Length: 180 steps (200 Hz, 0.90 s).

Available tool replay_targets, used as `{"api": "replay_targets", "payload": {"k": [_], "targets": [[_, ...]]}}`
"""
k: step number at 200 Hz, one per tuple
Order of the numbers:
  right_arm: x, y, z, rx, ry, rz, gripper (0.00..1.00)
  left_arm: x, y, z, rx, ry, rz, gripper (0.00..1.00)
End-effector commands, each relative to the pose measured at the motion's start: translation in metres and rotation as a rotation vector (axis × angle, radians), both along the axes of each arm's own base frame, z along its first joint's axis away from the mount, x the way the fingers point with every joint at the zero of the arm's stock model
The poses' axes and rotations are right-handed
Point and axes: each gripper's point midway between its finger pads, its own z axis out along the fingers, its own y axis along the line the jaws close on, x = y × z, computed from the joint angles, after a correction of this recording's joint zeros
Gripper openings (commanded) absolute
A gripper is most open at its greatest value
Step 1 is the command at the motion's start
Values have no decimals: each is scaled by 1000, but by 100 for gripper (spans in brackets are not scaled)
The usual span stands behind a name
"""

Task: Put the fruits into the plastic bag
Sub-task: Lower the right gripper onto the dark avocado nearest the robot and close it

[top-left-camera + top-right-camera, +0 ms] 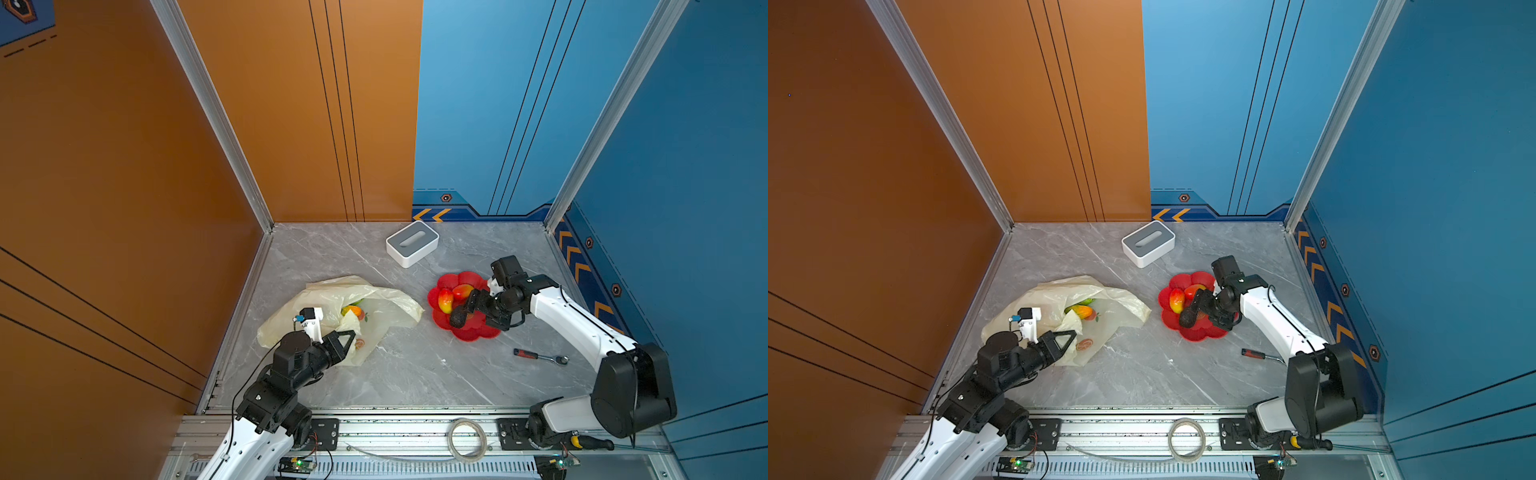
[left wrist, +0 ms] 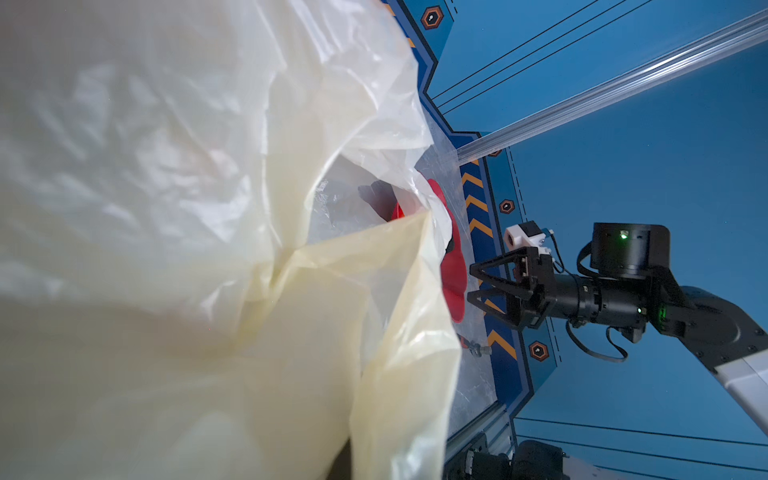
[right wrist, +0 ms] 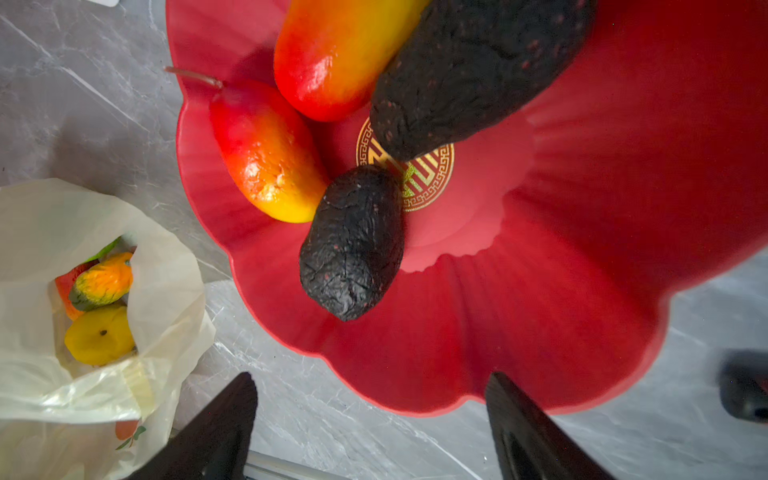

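The right claw hangs open over the nearest rim of the red dish, its two black jaws spread wide with nothing between them. Just ahead of it lies a small avocado, dark and wrinkled. Beyond that sit a big avocado, a near mango and a far mango, all crowded together.

Off to one side of this claw, apart from the dish, the bag slumps on the table with a yellow fruit and an orange-green fruit inside. The left claw is closed and, from where I stand, looks pinched on the bag's lip, propping its mouth up.

The small avocado looks like a light, hard toy, and its rough skin should give the jaws some bite. I would take it across the fat middle, not at the tapering ends. The mangoes are shiny and rounded, so they would likely slip unless gripped dead centre. The bag is thin and floppy, so I expect its mouth would sag shut if it were let go.
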Motion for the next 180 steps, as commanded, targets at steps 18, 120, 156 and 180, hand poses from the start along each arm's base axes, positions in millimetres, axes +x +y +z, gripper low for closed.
{"api": "replay_targets", "payload": {"k": [18, 120, 156, 180], "targets": [[20, 5, -11, -38, -5, 28, 81, -1, 0, 6, 23, -5, -17, 0], [33, 23, -48, -62, 61, 69, 77, 0, 2, 5, 25, -4, -7, 0], [36, 27, -57, -66, 76, 80, 75, 0, 2, 5, 25, -5, -5, 0], [38, 28, -63, -71, 87, 84, 73, 0, 2, 4, 29, -4, -4, 0]]}}
